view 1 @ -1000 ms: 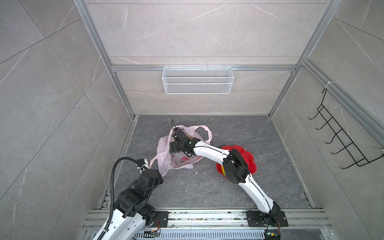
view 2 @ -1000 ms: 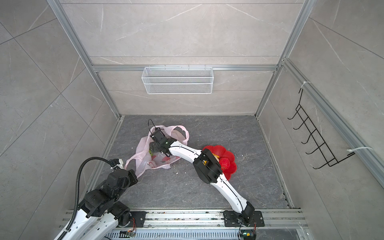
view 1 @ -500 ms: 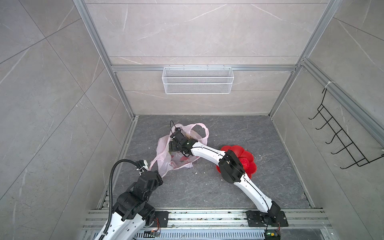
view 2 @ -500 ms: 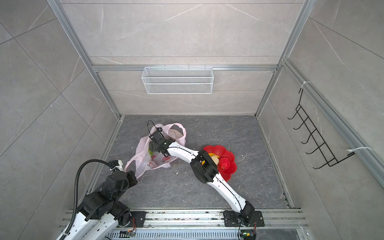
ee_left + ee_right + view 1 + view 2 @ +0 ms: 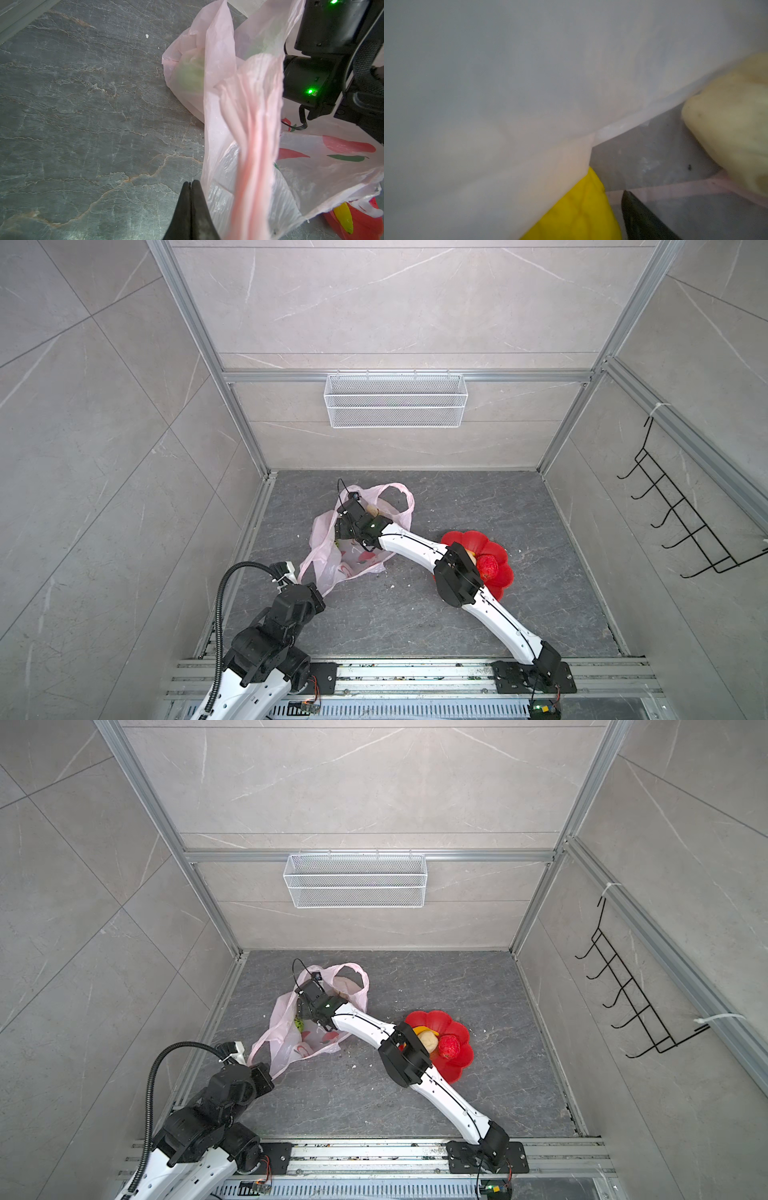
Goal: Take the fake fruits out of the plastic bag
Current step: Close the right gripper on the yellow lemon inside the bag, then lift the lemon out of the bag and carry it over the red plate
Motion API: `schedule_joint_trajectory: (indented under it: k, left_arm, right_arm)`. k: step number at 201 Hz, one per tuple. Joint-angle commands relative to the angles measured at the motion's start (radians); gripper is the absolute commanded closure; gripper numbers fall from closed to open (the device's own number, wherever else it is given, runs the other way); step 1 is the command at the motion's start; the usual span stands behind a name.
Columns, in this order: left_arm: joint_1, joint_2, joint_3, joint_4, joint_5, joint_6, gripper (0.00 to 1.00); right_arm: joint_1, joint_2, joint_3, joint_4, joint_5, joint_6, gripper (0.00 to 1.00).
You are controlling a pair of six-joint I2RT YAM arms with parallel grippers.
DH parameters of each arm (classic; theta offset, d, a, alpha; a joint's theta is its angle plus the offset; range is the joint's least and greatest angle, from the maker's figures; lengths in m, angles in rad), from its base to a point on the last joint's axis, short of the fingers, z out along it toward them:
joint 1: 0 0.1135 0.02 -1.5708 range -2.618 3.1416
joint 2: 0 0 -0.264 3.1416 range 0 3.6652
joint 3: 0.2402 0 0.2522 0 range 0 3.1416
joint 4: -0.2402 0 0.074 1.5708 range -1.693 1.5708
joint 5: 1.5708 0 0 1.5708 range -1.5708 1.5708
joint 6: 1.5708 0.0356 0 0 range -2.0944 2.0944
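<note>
The pale-pink plastic bag (image 5: 357, 566) (image 5: 286, 1048) lies crumpled left of centre on the floor. My right gripper (image 5: 343, 536) reaches into its mouth. In the right wrist view one dark finger (image 5: 643, 218) shows, well off centre, so the jaws stand open. A yellow lumpy fruit (image 5: 581, 207) lies just beside it, a beige piece (image 5: 737, 135) farther off. A green ball (image 5: 298, 1025) (image 5: 191, 76) shows through the film. My left gripper (image 5: 190, 184) is shut at the bag's near handle (image 5: 251, 166), which runs past its side. Banana (image 5: 424, 1029), beige piece (image 5: 428, 1040) and red fruit (image 5: 449, 1046) lie in the red dish (image 5: 459, 1067).
A white wire basket (image 5: 395, 406) hangs on the back wall and a black hook rack (image 5: 685, 531) on the right wall. The right arm's elbow (image 5: 457, 578) hangs over the dish's left side. Small crumbs dot the grey floor (image 5: 395, 614).
My right wrist has pushed left and farther into the bag's mouth, and the far handle loop has shifted with it. The left arm has barely moved.
</note>
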Motion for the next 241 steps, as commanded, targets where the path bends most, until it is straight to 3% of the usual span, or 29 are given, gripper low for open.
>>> schedule_joint_trajectory:
  k: [1,66,105,188,241]
  left_arm:
    - [0.001,-0.014,-0.007,-0.012,-0.004,-0.001,1.00]
    - [0.001,-0.011,-0.004,-0.015,-0.028,-0.010,1.00]
    - [0.001,0.055,-0.003,0.069,-0.060,-0.014,1.00]
    - [0.001,0.126,0.018,0.213,-0.107,0.050,1.00]
    - [0.001,0.237,0.024,0.376,-0.089,0.103,1.00]
  right_arm:
    - [-0.010,0.025,0.029,-0.031,0.009,0.006,0.21]
    - [-0.008,-0.027,-0.022,-0.027,-0.013,-0.017,0.33]
    - [0.015,-0.134,-0.116,-0.029,-0.024,-0.077,0.35]
    - [0.055,-0.429,-0.497,0.029,-0.026,-0.105,0.42]
    - [0.070,-0.586,-0.645,-0.008,-0.035,-0.120,0.44]
